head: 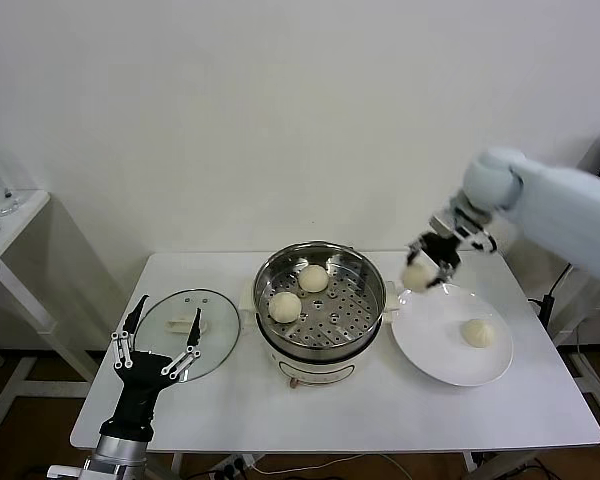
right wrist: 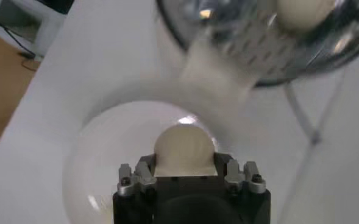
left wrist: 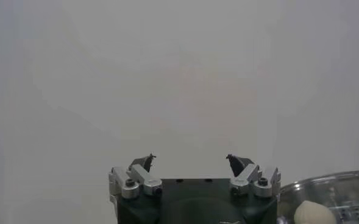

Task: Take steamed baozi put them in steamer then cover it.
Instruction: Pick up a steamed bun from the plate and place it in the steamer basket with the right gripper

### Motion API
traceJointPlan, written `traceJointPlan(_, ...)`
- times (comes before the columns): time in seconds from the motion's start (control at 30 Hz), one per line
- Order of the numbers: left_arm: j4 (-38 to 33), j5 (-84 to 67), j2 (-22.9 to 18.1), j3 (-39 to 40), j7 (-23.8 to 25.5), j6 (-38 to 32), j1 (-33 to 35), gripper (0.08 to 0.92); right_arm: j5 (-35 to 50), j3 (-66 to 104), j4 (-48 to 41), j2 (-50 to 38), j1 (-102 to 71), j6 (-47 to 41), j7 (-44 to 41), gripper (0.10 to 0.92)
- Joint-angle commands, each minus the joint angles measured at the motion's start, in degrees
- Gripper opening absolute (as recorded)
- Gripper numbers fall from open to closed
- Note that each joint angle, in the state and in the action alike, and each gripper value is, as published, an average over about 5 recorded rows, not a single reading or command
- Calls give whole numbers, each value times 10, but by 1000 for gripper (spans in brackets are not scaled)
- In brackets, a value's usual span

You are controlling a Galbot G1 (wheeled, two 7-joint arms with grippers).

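The steel steamer [head: 365, 275] stands mid-table with two baozi [head: 313, 278] [head: 285, 306] on its perforated tray. My right gripper [head: 427, 268] is shut on a third baozi [head: 418, 275] and holds it above the left rim of the white plate [head: 435, 345]. In the right wrist view the held baozi [right wrist: 184, 149] sits between the jaws, with the steamer [right wrist: 252, 55] beyond. A fourth baozi [head: 477, 333] lies on the plate. The glass cover [head: 220, 325] lies flat left of the steamer. My left gripper [head: 160, 345] is open, nearly level at the front left, next to the cover.
The white table [head: 350, 410] has its front edge close below the steamer. A small side table [head: 5, 225] stands at far left. A cable runs on the floor at far right [head: 550, 295]. The left wrist view shows a blank wall and the steamer's edge [left wrist: 331, 189].
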Motion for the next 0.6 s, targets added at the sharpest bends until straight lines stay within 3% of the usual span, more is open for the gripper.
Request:
traceJointPlan(0.03,-1,0,1,-1,0,-2,0,823,-28,-28,85,94,69,146,29,669)
traceJointPlan(0.6,3,-4,-3,-4,-1,-1,-6,823,-234,9,145,119,-78,276,79,662)
